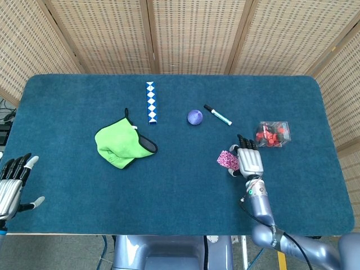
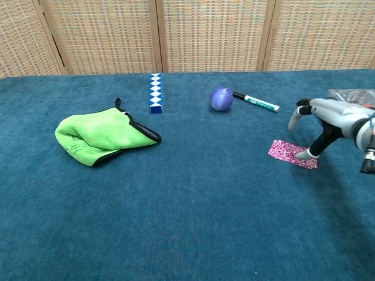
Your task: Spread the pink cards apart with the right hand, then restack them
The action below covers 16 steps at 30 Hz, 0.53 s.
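Right hand [image 1: 249,161] partly hides pink cards [image 2: 291,153]

Staged robot test area, not a lived-in room.
Woven rattan screens [image 1: 185,34] fill the upper frame, fencing a desk [image 1: 73,185] covered in teal carpet, with unrelated props scattered mid-frame.

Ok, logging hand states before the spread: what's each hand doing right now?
Left hand: open, holding nothing, over the table edge.
Right hand: fingertip lifting just above the pink cards, gripping nothing.
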Available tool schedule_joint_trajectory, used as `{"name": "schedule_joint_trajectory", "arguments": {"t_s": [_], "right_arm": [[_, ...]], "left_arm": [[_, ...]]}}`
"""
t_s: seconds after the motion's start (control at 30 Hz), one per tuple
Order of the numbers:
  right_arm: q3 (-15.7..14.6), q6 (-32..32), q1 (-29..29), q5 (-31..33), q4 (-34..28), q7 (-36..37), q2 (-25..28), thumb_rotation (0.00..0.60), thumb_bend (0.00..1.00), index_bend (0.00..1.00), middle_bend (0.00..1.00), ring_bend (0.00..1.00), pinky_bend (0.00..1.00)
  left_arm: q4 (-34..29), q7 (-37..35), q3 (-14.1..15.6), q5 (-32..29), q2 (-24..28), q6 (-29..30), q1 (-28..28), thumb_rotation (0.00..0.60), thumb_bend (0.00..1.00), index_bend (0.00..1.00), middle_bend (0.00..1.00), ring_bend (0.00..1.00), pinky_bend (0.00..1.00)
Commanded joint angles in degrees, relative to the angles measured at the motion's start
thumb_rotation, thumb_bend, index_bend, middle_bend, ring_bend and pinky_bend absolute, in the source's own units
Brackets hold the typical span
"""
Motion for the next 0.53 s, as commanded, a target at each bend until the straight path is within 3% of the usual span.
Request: {"name": "schedule_joint_trajectory", "arguments": {"t_s": [0.03,0.1,0.17,0.3,0.53], "right_arm": [[-7.69,6.33,-7.96,-22.88,-8.88,14.96,12.23,0.600,0.20,0.28,0.00,0.00,0.01],[-11.50,10.43,-10.77,-32.26,-6.84,21.47,15.40,0.600,0.09,0.22,0.00,0.00,0.01],[-13.16,13.12,-12.30,-36.08,-5.22,24.11,16.63,0.600,0.02,0.16,0.00,0.00,0.01],[-16.55,19.24,-16.04,-42.65,-0.90,29.12,18.73,0.600,0.00,0.02,0.00,0.00,0.00],[-18.57,25.32,-20.46,-46.80,1.76,29.71,19.73,0.600,0.00,0.00,0.00,0.00,0.00]], "left_arm": [[0.10,-0.21,-0.02,0.11,-0.02,0.00,-0.05,0.600,0.04,0.00,0.00,0.00,0.00],[0.26,-0.08,-0.05,0.08,-0.11,0.06,-0.04,0.600,0.04,0.00,0.00,0.00,0.00],[0.19,-0.11,-0.07,0.01,-0.14,0.07,-0.02,0.600,0.04,0.00,0.00,0.00,0.00],[0.33,-0.11,0.04,0.36,-0.19,0.40,0.10,0.600,0.04,0.00,0.00,0.00,0.00],[0.54,-0.37,0.03,0.62,-0.38,0.87,0.28,0.600,0.04,0.00,0.00,0.00,0.00]]}}
